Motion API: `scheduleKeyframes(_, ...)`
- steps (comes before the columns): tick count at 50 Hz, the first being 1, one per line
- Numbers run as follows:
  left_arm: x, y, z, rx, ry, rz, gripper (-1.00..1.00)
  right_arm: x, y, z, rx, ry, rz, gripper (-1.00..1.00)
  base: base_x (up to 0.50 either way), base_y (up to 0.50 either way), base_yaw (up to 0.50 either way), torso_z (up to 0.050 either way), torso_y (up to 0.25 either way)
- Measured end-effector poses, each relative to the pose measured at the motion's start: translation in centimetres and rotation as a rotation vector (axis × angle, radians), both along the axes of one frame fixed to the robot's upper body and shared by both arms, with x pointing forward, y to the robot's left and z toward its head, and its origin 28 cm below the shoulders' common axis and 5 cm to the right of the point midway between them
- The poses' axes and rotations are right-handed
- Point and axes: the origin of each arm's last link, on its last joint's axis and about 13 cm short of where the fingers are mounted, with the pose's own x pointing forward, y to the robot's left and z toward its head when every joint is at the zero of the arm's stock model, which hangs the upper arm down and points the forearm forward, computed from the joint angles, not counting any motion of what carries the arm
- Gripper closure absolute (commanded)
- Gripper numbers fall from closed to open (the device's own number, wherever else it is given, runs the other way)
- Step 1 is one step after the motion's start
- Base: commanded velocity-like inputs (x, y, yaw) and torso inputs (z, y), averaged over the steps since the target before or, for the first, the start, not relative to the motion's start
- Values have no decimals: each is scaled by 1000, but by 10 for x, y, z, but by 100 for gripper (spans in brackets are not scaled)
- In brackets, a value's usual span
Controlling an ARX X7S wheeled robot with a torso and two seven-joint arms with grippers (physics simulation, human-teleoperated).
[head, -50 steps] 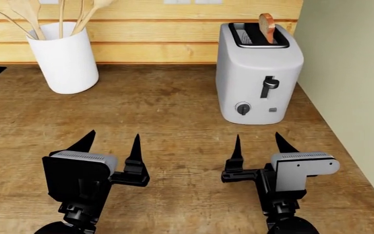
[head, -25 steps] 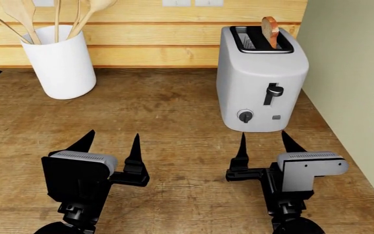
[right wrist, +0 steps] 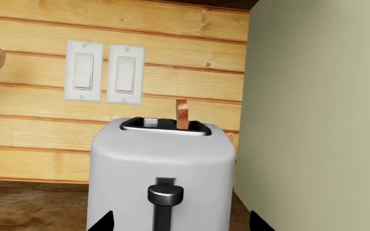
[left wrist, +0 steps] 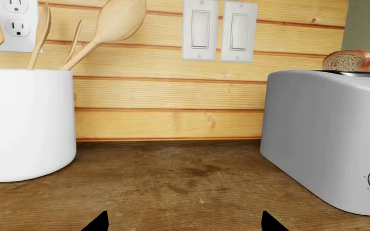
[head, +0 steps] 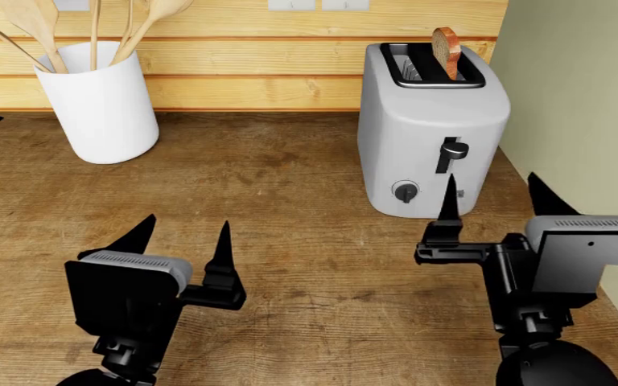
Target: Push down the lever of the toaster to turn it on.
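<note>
Both claws (head: 180,232) (head: 492,193) agape — empty.

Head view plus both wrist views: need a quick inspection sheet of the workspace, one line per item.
Surface: wooden counter, bare in the middle.
Job's things: toaster at back right; lever up near the top of its slot; bread slice sticking out of one top slot.
Clutter: white utensil holder with wooden spoons, back left.
End effectors: left end effector open, over bare counter; right end effector open, in front of the toaster, not touching.
Cables: nothing seen.
Surroundings: wood-plank wall with light switches, outlet; pale panel right of toaster.
</note>
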Motion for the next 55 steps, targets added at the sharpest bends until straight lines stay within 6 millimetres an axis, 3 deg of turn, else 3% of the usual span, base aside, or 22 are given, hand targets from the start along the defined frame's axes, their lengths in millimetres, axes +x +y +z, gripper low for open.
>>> scheduleKeyframes(13,-1,0,-1,-4,0,0,-100,9,-4,37,-36,-33,3,100,0,0,0,0,0)
scheduleKeyframes(25,-2,0,-1,-7,0,3,-100,30,-2,56,-63,-11,30,100,0,0,0,0,0)
scheduleKeyframes(55,-2,1,-1,-8,-1,14,-100,61,3,47,-84,73,50,100,0,0,0,0,0)
